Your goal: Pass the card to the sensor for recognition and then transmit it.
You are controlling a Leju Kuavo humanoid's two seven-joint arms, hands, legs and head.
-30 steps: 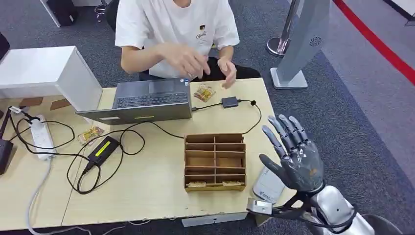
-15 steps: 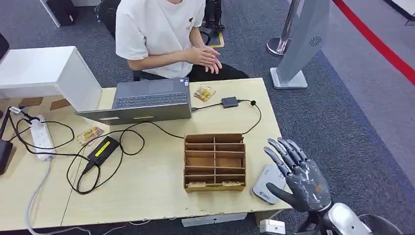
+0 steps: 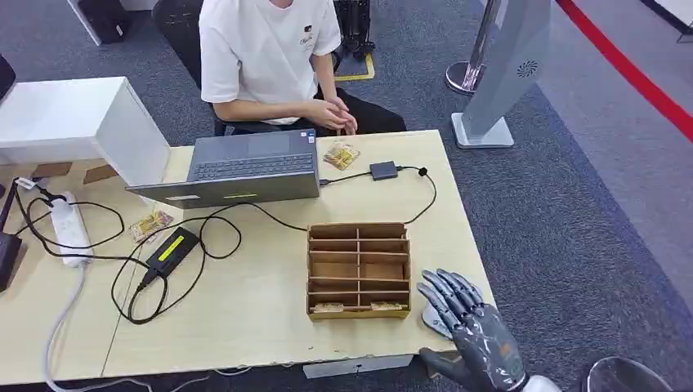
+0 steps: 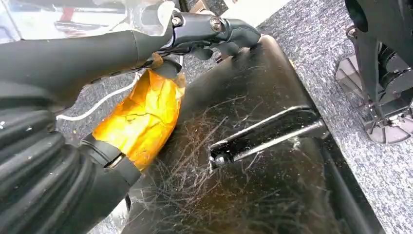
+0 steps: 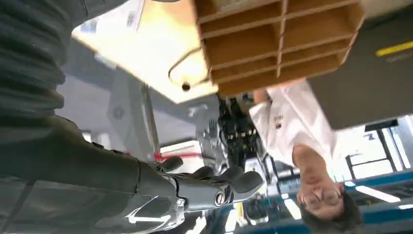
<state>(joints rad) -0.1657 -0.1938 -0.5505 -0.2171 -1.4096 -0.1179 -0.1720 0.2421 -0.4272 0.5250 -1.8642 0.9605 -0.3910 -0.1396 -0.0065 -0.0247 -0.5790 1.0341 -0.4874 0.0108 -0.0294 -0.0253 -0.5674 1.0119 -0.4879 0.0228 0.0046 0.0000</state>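
A cardboard divider box (image 3: 358,269) stands on the wooden table (image 3: 245,318), with small cards (image 3: 329,308) lying in its nearest row. Just right of it a light grey sensor pad (image 3: 428,317) lies near the table's front edge, mostly covered by my right hand (image 3: 474,339). That hand holds nothing and its fingers are spread, pointing toward the box. The right wrist view shows its fingers (image 5: 214,187) apart, with the box (image 5: 277,44) beyond them. My left hand (image 4: 204,29) hangs low with its fingers stretched out and nothing in them.
A person in a white shirt (image 3: 270,49) sits behind the table, hands together. A laptop (image 3: 245,167), a black adapter (image 3: 383,170), cables, a power strip (image 3: 69,229) and gold packets (image 3: 342,153) lie on the table. A grey stand (image 3: 498,82) is at the right.
My right hand has dropped from raised beside the box to low over the sensor pad at the table's front corner. The person has drawn both hands back off the table.
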